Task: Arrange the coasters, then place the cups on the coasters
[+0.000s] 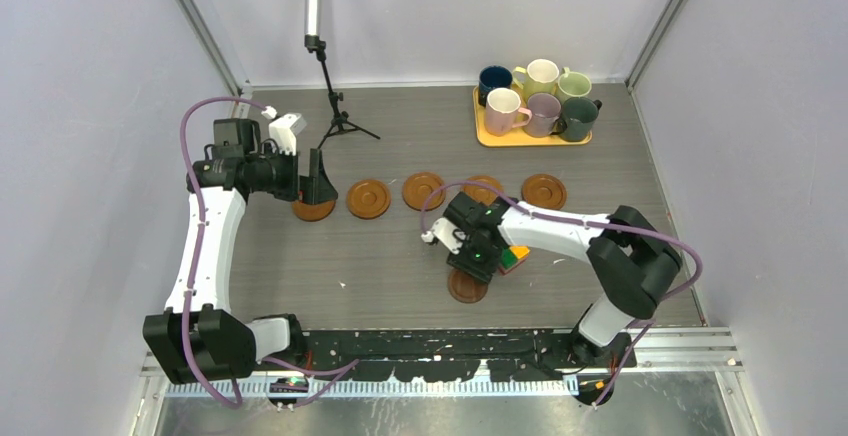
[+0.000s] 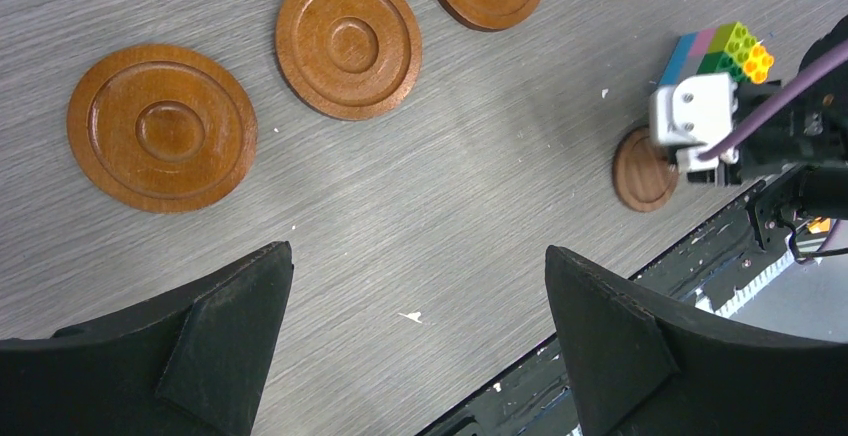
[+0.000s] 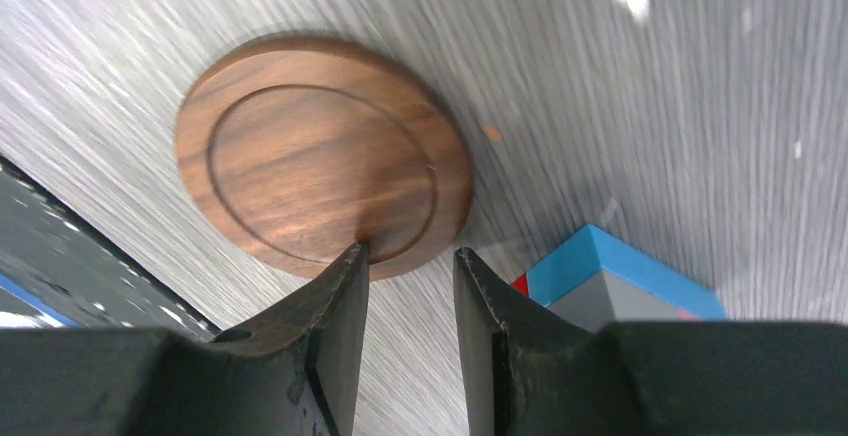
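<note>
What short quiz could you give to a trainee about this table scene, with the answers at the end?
1. How many cups stand on the yellow tray?
2. True or false: the left gripper holds a coaster.
3. Which thing lies nearest to the dark coaster? A) the toy block B) the pink cup C) the tripod stand

Key: 1. Six. 2. False: its jaws stand wide open with nothing between them. 3. A.
</note>
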You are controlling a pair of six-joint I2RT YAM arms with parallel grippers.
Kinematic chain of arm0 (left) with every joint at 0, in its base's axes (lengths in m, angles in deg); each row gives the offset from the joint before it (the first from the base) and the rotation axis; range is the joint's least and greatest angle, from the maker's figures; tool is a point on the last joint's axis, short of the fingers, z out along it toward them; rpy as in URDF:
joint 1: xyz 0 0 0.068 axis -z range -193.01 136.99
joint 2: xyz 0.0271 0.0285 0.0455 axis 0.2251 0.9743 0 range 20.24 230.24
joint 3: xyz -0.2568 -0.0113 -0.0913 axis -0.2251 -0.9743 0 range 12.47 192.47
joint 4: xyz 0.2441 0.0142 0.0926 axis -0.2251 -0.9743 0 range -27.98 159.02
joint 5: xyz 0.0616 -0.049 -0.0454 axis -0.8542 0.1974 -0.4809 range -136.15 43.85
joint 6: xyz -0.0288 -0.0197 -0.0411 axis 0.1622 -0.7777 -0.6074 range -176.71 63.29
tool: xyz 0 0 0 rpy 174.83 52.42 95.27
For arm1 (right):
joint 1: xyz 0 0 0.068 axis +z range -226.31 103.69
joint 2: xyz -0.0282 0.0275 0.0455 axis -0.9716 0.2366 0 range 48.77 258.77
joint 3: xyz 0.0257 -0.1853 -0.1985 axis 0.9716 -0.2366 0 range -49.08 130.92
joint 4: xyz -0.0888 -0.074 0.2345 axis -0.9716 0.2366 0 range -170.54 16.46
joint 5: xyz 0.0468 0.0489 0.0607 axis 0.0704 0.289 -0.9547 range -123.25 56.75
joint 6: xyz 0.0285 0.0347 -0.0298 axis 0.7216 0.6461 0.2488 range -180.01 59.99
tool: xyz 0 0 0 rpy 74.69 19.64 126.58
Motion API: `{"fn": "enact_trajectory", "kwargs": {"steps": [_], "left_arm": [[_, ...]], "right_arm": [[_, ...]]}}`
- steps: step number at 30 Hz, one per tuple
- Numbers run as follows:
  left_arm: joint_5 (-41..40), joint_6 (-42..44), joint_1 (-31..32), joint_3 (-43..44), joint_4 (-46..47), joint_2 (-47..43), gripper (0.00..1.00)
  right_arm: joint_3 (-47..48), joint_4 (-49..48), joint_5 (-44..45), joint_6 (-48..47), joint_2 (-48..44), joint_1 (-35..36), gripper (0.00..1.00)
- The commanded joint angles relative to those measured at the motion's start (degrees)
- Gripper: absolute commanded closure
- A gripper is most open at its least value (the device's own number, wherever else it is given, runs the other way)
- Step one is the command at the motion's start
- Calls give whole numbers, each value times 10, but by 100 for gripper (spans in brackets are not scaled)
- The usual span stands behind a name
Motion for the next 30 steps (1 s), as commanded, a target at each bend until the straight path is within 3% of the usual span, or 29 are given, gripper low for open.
{"fn": "enact_trajectory", "kwargs": {"steps": [1,10,16,21,30], "left_arm": [[10,-4,-3,16,19,3,0],[13,-4,-3,16,22,9,0],[14,-5,-3,12,27,10,0],[9,-1,-3,12,24,6,0],[0,4,-3,13,18,-2,0]], "right_arm": [[-57,69,81,-58,-20,-59,59],[-109,78,85,-92,-67,-161,59],[-86,60,29,-51,-40,-138,59],[-44,31,33,-19,10,-95,59],[42,13,58,-16,102,-95,60]]}}
